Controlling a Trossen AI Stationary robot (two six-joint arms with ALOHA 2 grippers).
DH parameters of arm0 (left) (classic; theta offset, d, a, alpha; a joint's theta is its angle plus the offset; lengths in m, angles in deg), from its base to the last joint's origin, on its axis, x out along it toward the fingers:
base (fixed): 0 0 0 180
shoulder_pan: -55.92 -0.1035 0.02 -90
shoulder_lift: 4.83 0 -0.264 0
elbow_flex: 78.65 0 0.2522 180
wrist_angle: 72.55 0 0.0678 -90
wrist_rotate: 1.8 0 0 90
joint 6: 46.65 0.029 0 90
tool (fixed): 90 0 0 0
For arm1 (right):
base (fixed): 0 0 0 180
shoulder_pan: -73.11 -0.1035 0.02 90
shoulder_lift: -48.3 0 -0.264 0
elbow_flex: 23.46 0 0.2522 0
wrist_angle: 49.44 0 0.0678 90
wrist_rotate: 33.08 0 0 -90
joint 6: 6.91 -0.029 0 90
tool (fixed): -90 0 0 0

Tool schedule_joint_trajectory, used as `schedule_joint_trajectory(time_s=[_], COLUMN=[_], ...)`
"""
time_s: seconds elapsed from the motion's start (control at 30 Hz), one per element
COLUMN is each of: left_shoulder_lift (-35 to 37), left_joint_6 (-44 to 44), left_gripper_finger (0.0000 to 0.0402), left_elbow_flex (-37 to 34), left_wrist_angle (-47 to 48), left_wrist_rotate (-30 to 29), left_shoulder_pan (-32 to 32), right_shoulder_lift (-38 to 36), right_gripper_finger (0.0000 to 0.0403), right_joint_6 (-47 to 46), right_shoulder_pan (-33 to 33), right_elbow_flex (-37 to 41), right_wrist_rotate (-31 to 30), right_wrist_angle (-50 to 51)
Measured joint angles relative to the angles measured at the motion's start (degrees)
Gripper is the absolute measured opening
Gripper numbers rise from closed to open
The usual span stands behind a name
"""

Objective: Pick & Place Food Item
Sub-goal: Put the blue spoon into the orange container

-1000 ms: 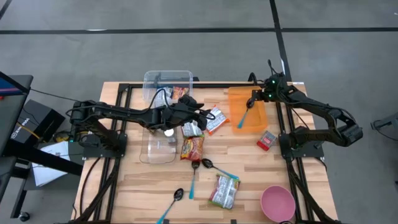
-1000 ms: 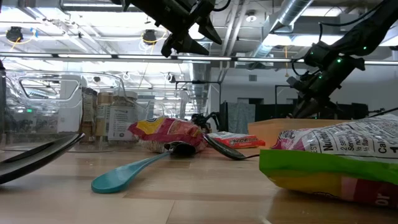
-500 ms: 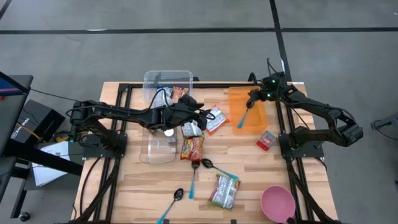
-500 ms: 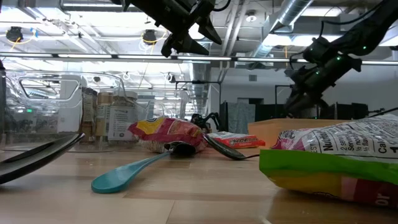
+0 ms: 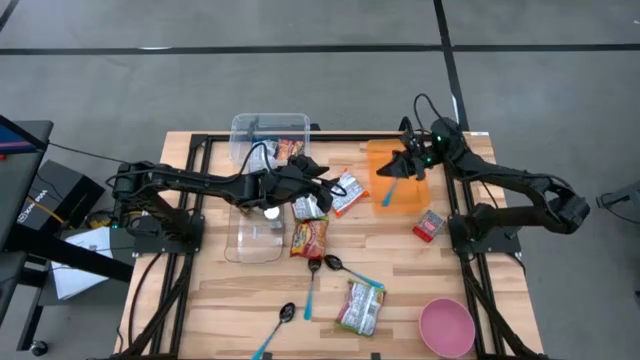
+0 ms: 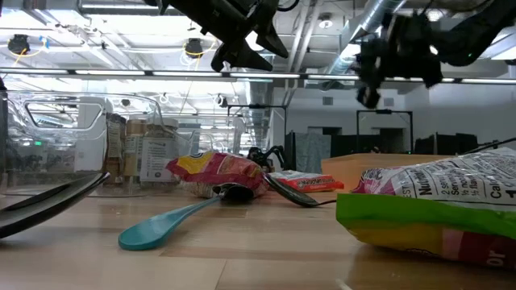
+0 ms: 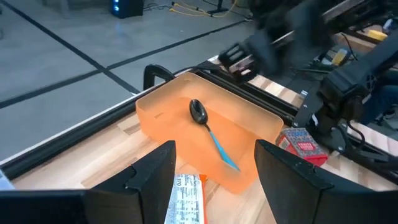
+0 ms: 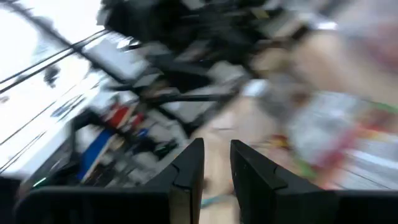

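I see an orange tray point(image 5: 412, 190) holding a teal-handled spoon point(image 5: 390, 189); beside that tray, a red box point(image 5: 430, 226); farther off, a pink bowl point(image 5: 446, 327).

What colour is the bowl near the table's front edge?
Pink; the bowl shows best in the high view.

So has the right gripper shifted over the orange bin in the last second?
Yes. The right gripper has swung toward the table's left, from the orange bin's far right corner to over its left side.

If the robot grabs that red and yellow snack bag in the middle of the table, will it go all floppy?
Probably. The red and yellow snack bag looks like thin crinkly wrapper, so it would likely bend and sag. It seems puffy and light, maybe slippery from its shiny film. Lying flat, it shouldn't roll.
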Motion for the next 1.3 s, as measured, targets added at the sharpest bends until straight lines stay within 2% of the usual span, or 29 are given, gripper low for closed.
schedule_joint_trajectory(time_s=[0.17, 0.3, 0.53, 0.77, 0.87, 1.0, 1.1, 1.2, 1.3], left_shoulder_lift=[-0.02, -0.02, 0.00, -0.02, 1.30, 7.63, 14.92, 22.84, 29.68], left_joint_6=[0.18, 0.18, 0.18, 0.49, 7.19, 17.18, 18.76, 15.84, 7.71], left_gripper_finger=[0.0214, 0.0214, 0.0214, 0.0214, 0.0214, 0.0214, 0.0214, 0.0214, 0.0214], left_elbow_flex=[-0.02, -0.02, 0.00, 0.00, -0.07, -0.07, -0.02, -0.02, 0.00], left_wrist_angle=[-0.02, -0.02, -0.02, -0.04, 0.56, 1.30, 5.13, 13.95, 22.34], left_wrist_rotate=[0.19, 0.18, 0.15, 0.47, 5.73, 9.97, 10.18, 10.00, 10.51], left_shoulder_pan=[0.00, 0.00, 0.00, 0.00, 0.01, 1.36, 3.15, 6.43, 11.62], right_shoulder_lift=[-1.10, -1.08, -1.07, -1.07, -1.06, -1.06, -1.06, -1.06, -1.06], right_gripper_finger=[0.0073, 0.0073, 0.0073, 0.0073, 0.0073, 0.0073, 0.0073, 0.0073, 0.0073], right_joint_6=[-8.13, -14.44, -14.86, -15.03, -15.96, -16.11, -16.10, -16.06, -15.99], right_shoulder_pan=[-6.61, -10.08, -12.88, -13.05, -13.05, -13.03, -13.03, -13.03, -12.87], right_elbow_flex=[0.00, 0.00, -0.02, -0.02, -0.02, -0.55, -1.91, -3.47, -4.89], right_wrist_rotate=[-0.23, -0.34, -1.76, -2.11, -2.47, -3.58, -3.62, -3.63, -3.31], right_wrist_angle=[-12.86, -18.29, -18.63, -18.80, -20.72, -21.49, -21.52, -21.51, -21.45])
